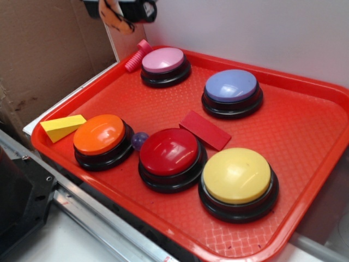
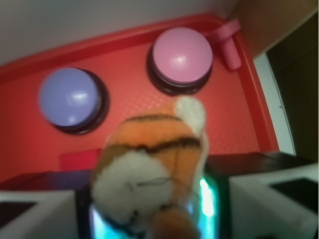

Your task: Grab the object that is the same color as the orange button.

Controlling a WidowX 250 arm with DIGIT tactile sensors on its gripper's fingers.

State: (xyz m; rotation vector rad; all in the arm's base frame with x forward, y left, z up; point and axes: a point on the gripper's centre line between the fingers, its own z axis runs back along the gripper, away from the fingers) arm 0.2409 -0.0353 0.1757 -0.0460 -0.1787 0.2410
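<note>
The orange plush tiger toy [image 2: 149, 169], white-faced with black stripes, sits between my jaws and fills the lower middle of the wrist view. In the exterior view it hangs [image 1: 115, 16] from my gripper [image 1: 122, 11] at the top edge, high above the tray's far left corner. The gripper is shut on the toy. The orange button [image 1: 100, 134], a glossy orange dome on a black base, stands at the tray's front left, far below the gripper. It is out of the wrist view.
A red tray [image 1: 305, 125] holds pink [image 1: 163, 60], lavender [image 1: 231, 85], red [image 1: 169, 152] and yellow [image 1: 236, 176] buttons, a flat red block [image 1: 205, 130], a purple ball [image 1: 139, 140], a pink bolt [image 1: 136, 57]. A yellow wedge [image 1: 61, 127] lies on its left rim. Cardboard stands left.
</note>
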